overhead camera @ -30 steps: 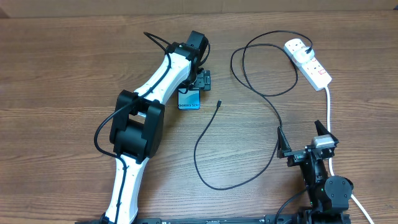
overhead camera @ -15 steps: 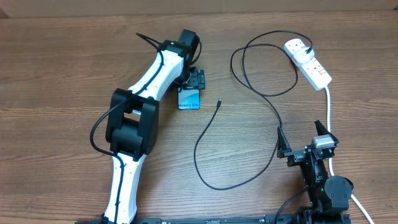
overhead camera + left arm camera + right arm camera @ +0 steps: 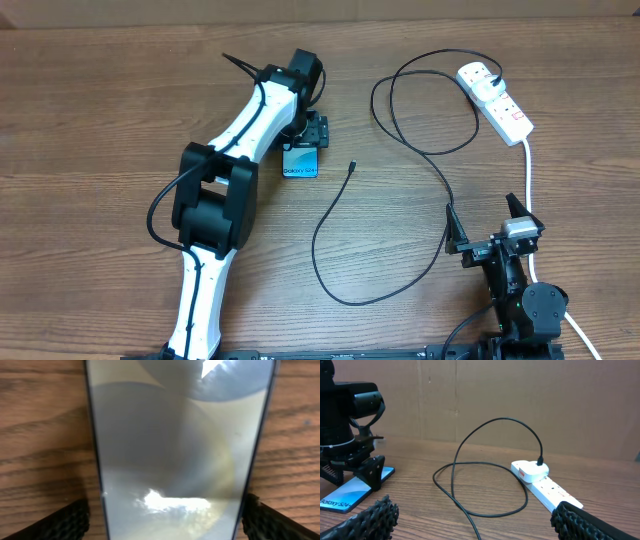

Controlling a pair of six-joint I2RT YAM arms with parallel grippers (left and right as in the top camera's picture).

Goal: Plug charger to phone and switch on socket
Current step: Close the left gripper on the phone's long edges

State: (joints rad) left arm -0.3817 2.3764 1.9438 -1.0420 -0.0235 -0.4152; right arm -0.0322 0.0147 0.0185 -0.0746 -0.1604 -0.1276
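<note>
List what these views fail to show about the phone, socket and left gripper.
- Phone port: overhead, too small; left wrist, blurred, both ends cut off by the frame.
- Socket switch position: overhead, too small; right wrist, its near end sits behind a finger.
- Left gripper touching phone or not: left wrist, fingertips cut by the bottom edge; overhead, the wrist covers them.

a slim black-edged phone with a light blue screen (image 3: pixel 303 164) lies flat on the wooden desk (image 3: pixel 100 120). a thin black charger cable (image 3: pixel 502 419) loops across the desk, its loose tip just right of the phone and its other end in a white charger plug seated in the white power strip (image 3: pixel 497 102) at the far right.
</note>
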